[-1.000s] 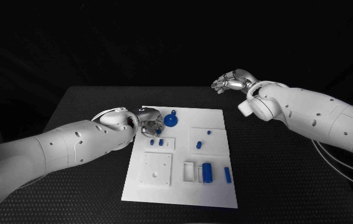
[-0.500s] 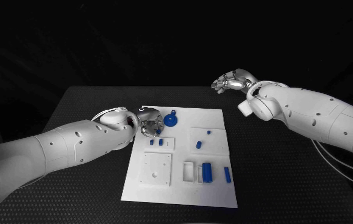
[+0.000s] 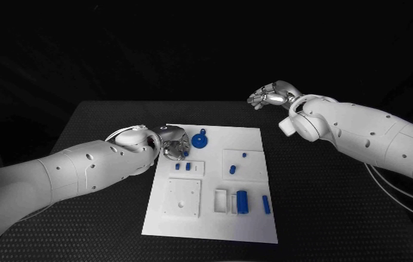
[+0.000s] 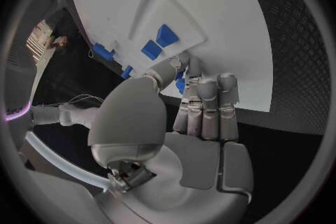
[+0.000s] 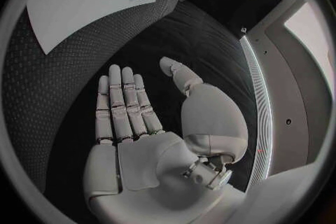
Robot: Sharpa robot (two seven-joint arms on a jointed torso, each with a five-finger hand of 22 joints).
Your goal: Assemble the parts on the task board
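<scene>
My left hand (image 3: 175,141) sat over the far left corner of the white board (image 3: 249,226), which lay in the middle of the black surface (image 3: 103,119). Its fingers (image 4: 203,106) were curled down together against the board, and a small blue part (image 4: 181,83) showed between them and the thumb, but the hand was not gripping that part at the board's left edge. Just beside those fingers, toward the board's middle, lay a round blue piece with a short stem (image 3: 200,139). Nearer to me along the left side, two small blue blocks (image 3: 182,167) stood in a raised white square, and below that lay a larger white square plate (image 3: 183,197) with small holes. On the board's right half, a small blue dot (image 3: 244,154) and a short blue peg (image 3: 232,169) sat on another raised white square. Near the board's near edge, a white slot (image 3: 220,199) stood next to a wide blue block (image 3: 243,202), with a slim blue bar (image 3: 266,205) just to its right, apart from it. My right hand (image 3: 272,95) hovered above the far edge of the surface, well apart from the board. Its fingers (image 5: 122,103) were stretched out straight and slightly apart, thumb out to the side, holding nothing.
</scene>
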